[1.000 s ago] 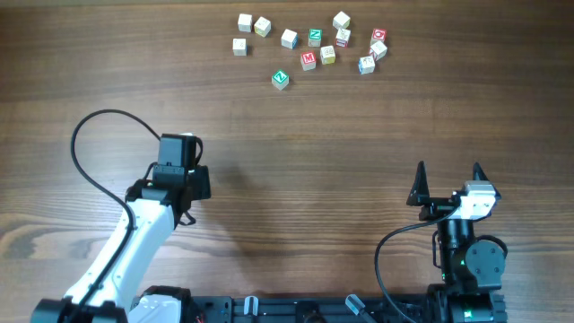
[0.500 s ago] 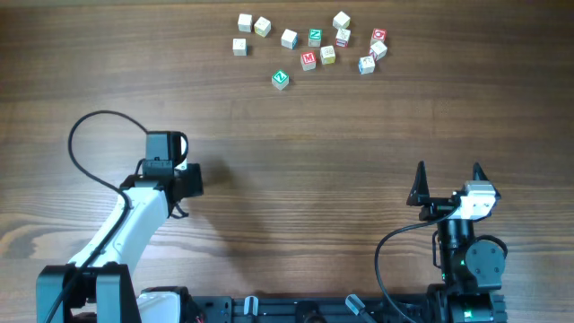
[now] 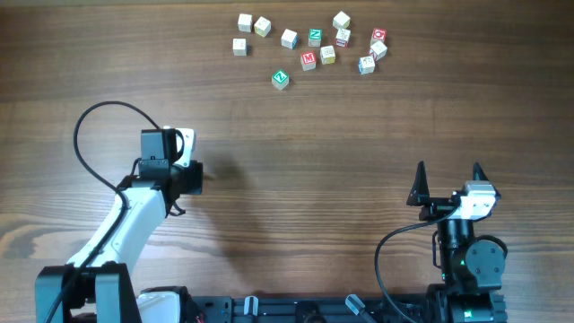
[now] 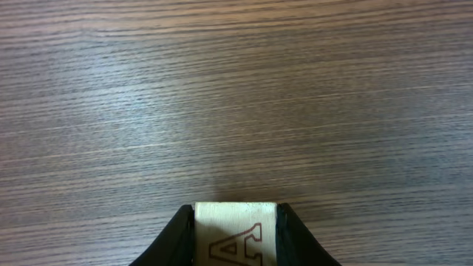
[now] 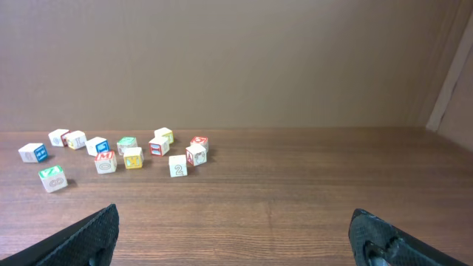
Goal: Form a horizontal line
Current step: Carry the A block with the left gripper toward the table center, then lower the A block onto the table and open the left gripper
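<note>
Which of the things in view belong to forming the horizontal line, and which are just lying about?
Job, as far as I can judge: pale "A" cube in the left gripper; red "M" cube; yellow-faced cube.
Lying about: lone green-faced cube; other letter cubes.

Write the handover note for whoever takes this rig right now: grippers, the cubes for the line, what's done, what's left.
Left gripper: shut on a pale wooden alphabet cube with a reddish "A", over bare wooden table, away from the others.
Right gripper: open, empty, near its base.
Red-faced "M" wooden cube and yellow-faced wooden cube: side by side in the loose cluster of letter cubes at the far edge.
Done: one cube in hand; no line formed.
Left: set it down, then line the other two up beside it.
</note>
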Action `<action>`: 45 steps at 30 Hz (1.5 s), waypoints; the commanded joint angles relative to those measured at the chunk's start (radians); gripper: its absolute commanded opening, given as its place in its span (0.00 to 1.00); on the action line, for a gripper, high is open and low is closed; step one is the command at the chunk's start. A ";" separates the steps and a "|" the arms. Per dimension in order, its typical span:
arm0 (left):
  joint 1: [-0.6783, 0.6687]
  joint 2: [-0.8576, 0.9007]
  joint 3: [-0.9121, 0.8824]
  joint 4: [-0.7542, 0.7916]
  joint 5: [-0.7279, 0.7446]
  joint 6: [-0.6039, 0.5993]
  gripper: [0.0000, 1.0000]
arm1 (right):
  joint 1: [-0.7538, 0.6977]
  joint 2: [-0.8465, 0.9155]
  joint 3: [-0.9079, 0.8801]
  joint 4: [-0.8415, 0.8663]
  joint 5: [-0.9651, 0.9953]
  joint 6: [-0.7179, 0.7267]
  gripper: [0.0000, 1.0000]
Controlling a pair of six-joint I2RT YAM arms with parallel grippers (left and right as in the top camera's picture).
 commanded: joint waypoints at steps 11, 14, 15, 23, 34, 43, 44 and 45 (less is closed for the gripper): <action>0.065 0.054 -0.007 0.100 0.085 -0.041 0.26 | 0.006 -0.005 -0.001 0.005 -0.016 -0.013 1.00; 0.065 0.095 -0.007 0.121 0.124 -0.041 0.29 | 0.006 -0.005 -0.001 0.005 -0.016 -0.013 1.00; 0.065 0.104 -0.007 0.124 0.129 -0.040 0.31 | 0.006 -0.005 -0.001 0.005 -0.016 -0.013 1.00; 0.065 0.113 -0.007 0.140 0.128 -0.034 0.49 | 0.006 -0.005 -0.001 0.005 -0.016 -0.013 1.00; 0.065 0.113 -0.005 0.146 0.124 0.028 0.41 | 0.006 -0.005 -0.001 0.005 -0.016 -0.013 1.00; 0.065 0.113 -0.005 0.146 0.106 0.047 0.40 | 0.006 -0.005 -0.001 0.005 -0.016 -0.014 1.00; 0.065 0.113 -0.005 0.147 0.105 0.047 0.39 | 0.006 -0.005 -0.001 0.005 -0.016 -0.013 1.00; 0.065 0.113 -0.005 0.147 0.105 0.047 0.39 | 0.006 -0.005 -0.001 0.005 -0.016 -0.013 1.00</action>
